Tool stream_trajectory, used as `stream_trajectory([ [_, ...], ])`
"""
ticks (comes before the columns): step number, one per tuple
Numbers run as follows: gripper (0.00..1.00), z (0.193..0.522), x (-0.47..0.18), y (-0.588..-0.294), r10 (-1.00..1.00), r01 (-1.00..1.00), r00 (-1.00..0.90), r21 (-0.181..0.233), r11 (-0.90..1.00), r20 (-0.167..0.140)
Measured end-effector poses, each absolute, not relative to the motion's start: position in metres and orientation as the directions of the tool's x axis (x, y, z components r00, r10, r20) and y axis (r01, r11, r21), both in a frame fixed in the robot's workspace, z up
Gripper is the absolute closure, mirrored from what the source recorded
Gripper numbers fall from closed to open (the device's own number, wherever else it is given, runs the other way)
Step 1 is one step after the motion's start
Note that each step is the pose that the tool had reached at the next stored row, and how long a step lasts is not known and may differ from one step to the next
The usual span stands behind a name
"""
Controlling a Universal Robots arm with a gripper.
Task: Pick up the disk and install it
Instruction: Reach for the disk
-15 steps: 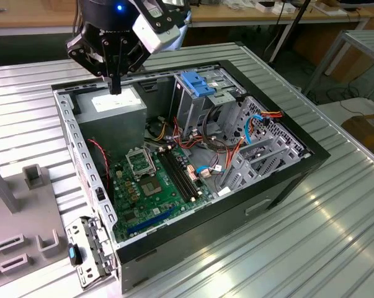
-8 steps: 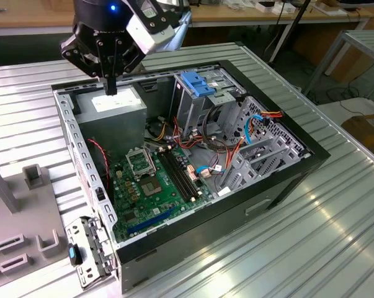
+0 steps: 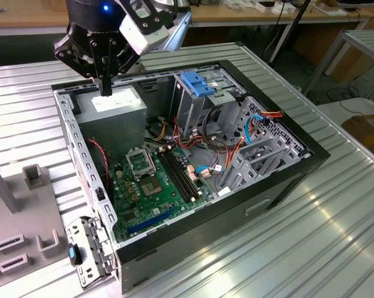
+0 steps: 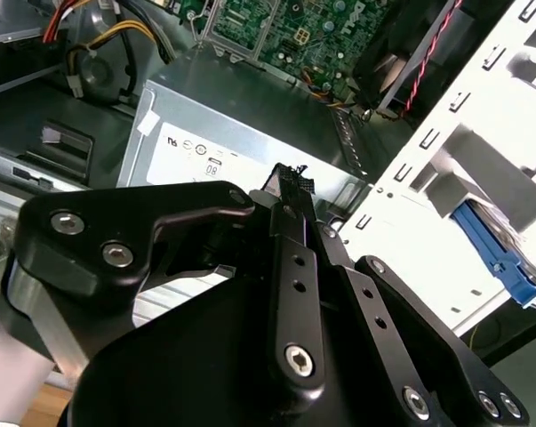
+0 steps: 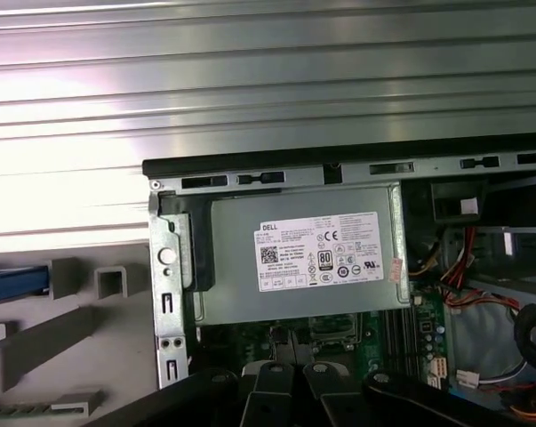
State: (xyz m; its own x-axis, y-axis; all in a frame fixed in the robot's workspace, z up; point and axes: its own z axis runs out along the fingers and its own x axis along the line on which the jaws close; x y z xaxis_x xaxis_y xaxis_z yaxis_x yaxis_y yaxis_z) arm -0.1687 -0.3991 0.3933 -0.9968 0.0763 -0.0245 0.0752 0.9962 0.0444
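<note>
Black gripper (image 3: 105,87) pinched shut, empty, hanging just over the power-supply box (image 3: 121,105) in a corner of the open computer case (image 3: 205,233). Drive cage (image 3: 196,93) and motherboard (image 3: 155,186) nearby. Disk (image 5: 14,283) well apart, outside the case wall, on a grey fixture (image 3: 19,205). Ribbed metal worktop (image 3: 267,261); wooden desks (image 3: 249,18) behind.

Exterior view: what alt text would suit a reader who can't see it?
A black robot pincer, closed and empty, hangs above the grey power box in a corner of an open computer case. The case lies on a ribbed metal table, showing a green circuit board, coloured wires and a blue-topped metal cage.
</note>
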Motion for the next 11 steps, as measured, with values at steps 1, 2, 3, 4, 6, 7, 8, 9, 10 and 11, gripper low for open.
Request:
stream_trajectory([
  [1,0.89,0.393,-0.171,-0.399,0.076,0.075,-0.997,0.044,0.996,-0.024],
  [2,0.89,0.393,-0.173,-0.399,0.076,0.075,-0.997,0.044,0.996,-0.024],
  [3,0.89,0.393,-0.176,-0.399,0.076,0.075,-0.997,0.044,0.996,-0.024],
  [4,0.89,0.393,-0.178,-0.399,0.076,0.075,-0.997,0.044,0.996,-0.024],
  [6,0.89,0.393,-0.185,-0.399,0.076,0.075,-0.997,0.044,0.996,-0.024],
  [7,0.89,0.393,-0.191,-0.399,0.076,0.075,-0.997,0.044,0.996,-0.024],
  [8,0.89,0.393,-0.196,-0.399,0.076,0.075,-0.997,0.044,0.996,-0.025],
  [9,0.89,0.393,-0.203,-0.399,0.076,0.075,-0.997,0.044,0.996,-0.024],
  [10,0.89,0.393,-0.207,-0.399,0.076,0.075,-0.997,0.044,0.996,-0.024],
  [11,0.89,0.393,-0.211,-0.399,0.076,0.075,-0.997,0.044,0.996,-0.024],
])
